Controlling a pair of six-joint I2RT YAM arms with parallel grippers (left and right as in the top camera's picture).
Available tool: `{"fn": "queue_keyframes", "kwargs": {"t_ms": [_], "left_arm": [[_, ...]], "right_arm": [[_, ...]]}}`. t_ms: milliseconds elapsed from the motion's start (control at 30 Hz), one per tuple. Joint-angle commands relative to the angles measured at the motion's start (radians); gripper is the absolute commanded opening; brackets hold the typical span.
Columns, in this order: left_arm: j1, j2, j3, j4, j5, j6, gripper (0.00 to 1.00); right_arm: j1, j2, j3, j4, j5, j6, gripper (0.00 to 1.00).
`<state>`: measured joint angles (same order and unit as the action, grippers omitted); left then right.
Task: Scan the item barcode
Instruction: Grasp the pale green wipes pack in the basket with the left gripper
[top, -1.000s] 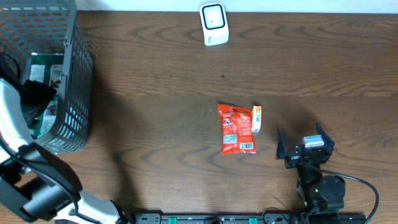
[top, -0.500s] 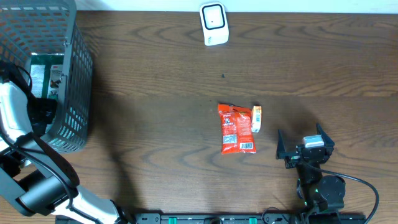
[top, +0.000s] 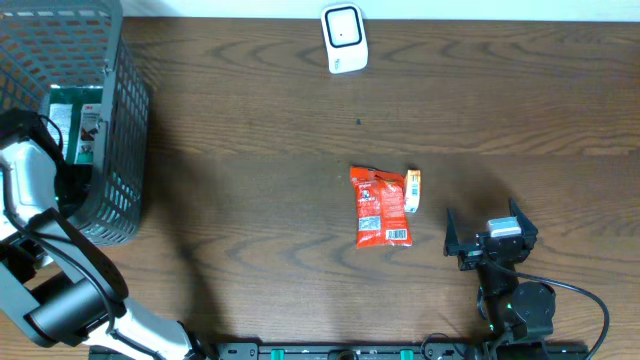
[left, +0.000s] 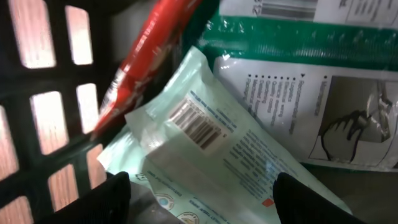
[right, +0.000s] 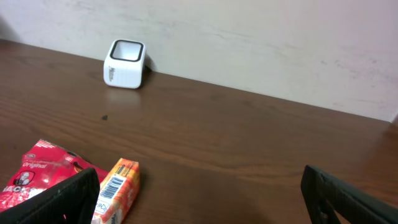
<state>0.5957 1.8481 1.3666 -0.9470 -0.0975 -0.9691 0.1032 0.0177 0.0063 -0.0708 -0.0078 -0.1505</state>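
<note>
My left gripper (left: 202, 200) is down inside the grey mesh basket (top: 122, 120), open. Its two dark fingertips stand either side of a pale green packet (left: 211, 149) whose barcode (left: 196, 122) faces up; nothing is gripped. A red packet (left: 146, 56) and a white-and-green pack (left: 323, 93) lie behind it. The white scanner (top: 343, 38) stands at the table's far edge. My right gripper (top: 490, 237) rests open near the front right, holding nothing.
A red snack bag (top: 380, 207) and a small orange box (top: 412, 190) lie mid-table, just left of the right gripper. The basket walls close in tightly around the left gripper. In the right wrist view a pale wall rises behind the scanner (right: 124, 64).
The left arm has shifted toward the table's front inside the basket, its gripper moving lower among the packets. The right arm and the table items have not moved.
</note>
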Motion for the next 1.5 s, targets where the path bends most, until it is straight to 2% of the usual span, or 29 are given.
{"fn": "queue_keyframes", "kwargs": {"t_ms": [0, 633, 700, 767, 933, 1000, 1200, 1333, 1467], "left_arm": [[-0.028, 0.011, -0.023, 0.013, -0.024, -0.013, 0.74], [-0.071, 0.021, -0.138, 0.126, -0.054, -0.013, 0.73], [-0.071, 0.021, -0.138, 0.125, -0.054, -0.012, 0.61], [-0.071, 0.021, -0.138, 0.122, -0.054, -0.012, 0.43], [-0.071, 0.018, -0.138, 0.122, -0.053, 0.007, 0.12], [-0.071, 0.014, -0.138, 0.118, -0.053, 0.015, 0.08], [-0.071, -0.049, -0.119, 0.108, -0.053, 0.029, 0.07], [-0.071, -0.153, -0.091, 0.108, -0.053, 0.030, 0.07], [-0.071, -0.328, -0.083, 0.145, -0.054, 0.033, 0.07]], "right_arm": [[0.003, -0.005, -0.001, -0.004, -0.005, -0.011, 0.99], [0.003, -0.005, -0.001, -0.004, -0.005, -0.011, 0.99], [0.003, -0.005, -0.001, -0.004, -0.005, -0.011, 0.99], [0.003, -0.005, -0.001, -0.004, -0.005, -0.011, 0.99], [0.003, -0.005, -0.001, -0.004, -0.005, -0.011, 0.99], [0.003, -0.005, -0.001, -0.004, -0.005, -0.011, 0.99], [0.003, -0.005, -0.001, -0.004, -0.005, -0.011, 0.99], [0.003, -0.005, -0.001, -0.004, -0.005, -0.011, 0.99], [0.003, -0.005, -0.001, -0.004, -0.005, -0.011, 0.99]]}}
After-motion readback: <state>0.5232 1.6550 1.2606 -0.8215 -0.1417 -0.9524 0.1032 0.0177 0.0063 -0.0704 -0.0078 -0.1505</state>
